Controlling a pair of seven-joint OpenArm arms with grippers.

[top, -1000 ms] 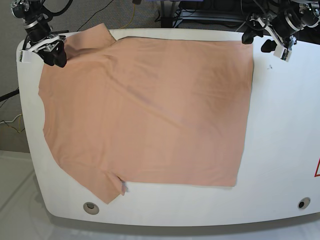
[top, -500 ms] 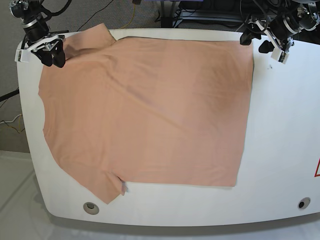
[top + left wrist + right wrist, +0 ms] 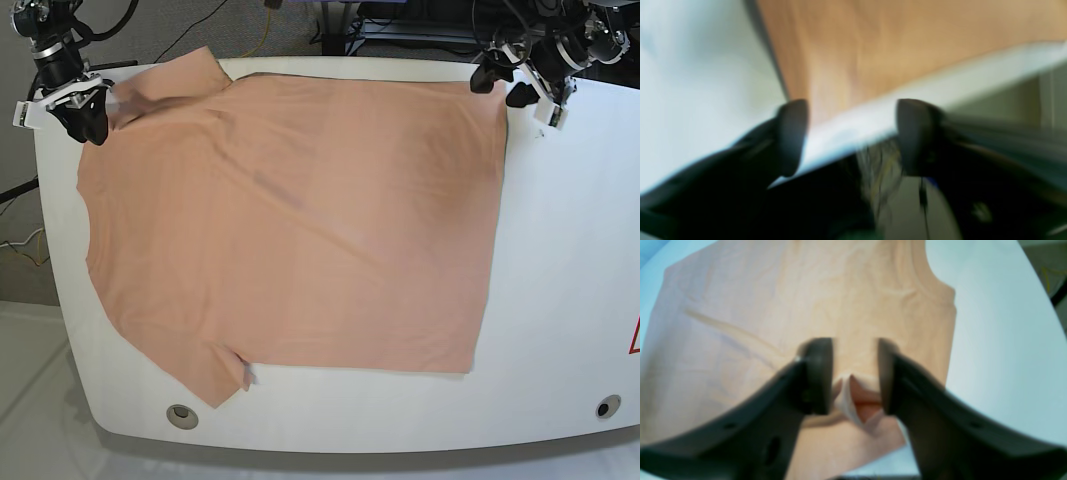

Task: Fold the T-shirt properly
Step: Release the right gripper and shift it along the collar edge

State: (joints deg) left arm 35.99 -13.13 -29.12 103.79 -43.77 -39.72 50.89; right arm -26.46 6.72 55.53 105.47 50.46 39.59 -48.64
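Observation:
The peach T-shirt [image 3: 290, 220] lies spread flat on the white table [image 3: 570, 250], sleeves to the left, hem to the right. My right gripper [image 3: 88, 118] is at the far left sleeve. In the right wrist view [image 3: 853, 350] its jaws stand a little apart, empty above a raised, bunched fold of the T-shirt [image 3: 857, 400]. My left gripper [image 3: 503, 85] is at the shirt's far right hem corner. In the blurred left wrist view [image 3: 851, 110] its jaws are wide open and empty over the table's back edge, with the T-shirt [image 3: 890, 50] just beyond.
The table's rounded front edge has two round holes [image 3: 182, 415] [image 3: 605, 406]. A red mark [image 3: 634, 340] sits at the right edge. Cables [image 3: 265, 30] and dark equipment lie behind the table.
My right gripper has moved left and outward, leaving the sleeve fabric where it lay. My left gripper has shifted left toward the far hem corner.

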